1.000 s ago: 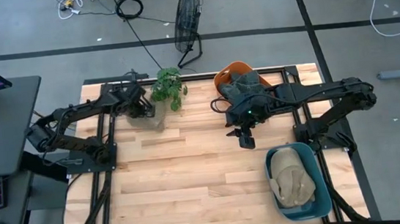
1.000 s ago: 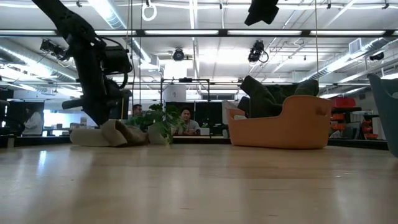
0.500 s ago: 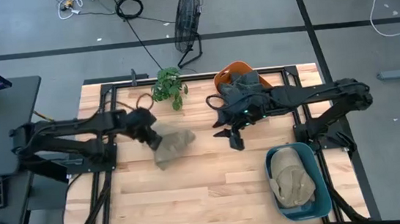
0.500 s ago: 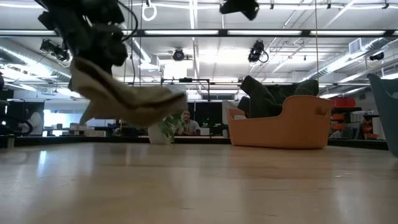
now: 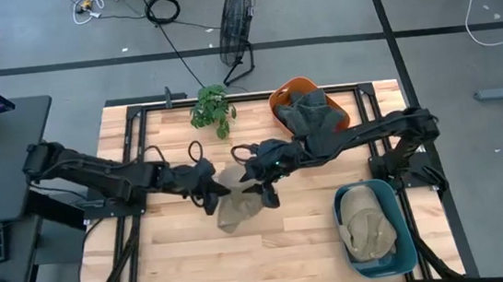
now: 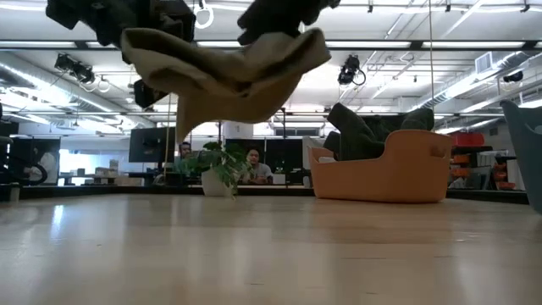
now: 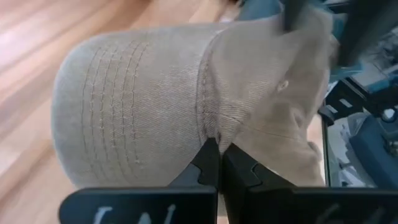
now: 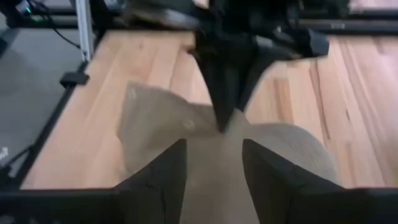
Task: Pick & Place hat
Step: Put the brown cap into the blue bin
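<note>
Holding the tan hat (image 5: 233,208) up over the middle of the table, your left gripper (image 5: 210,193) pinches it tight. Your right gripper (image 5: 263,189) is just beside it with fingers apart. The blue bin (image 5: 409,254) sits off to the right.

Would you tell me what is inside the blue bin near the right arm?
The blue bin holds a tan hat, crumpled and filling most of it. Whatever lies beneath that hat, including the bin's floor, is covered and cannot be seen.
</note>
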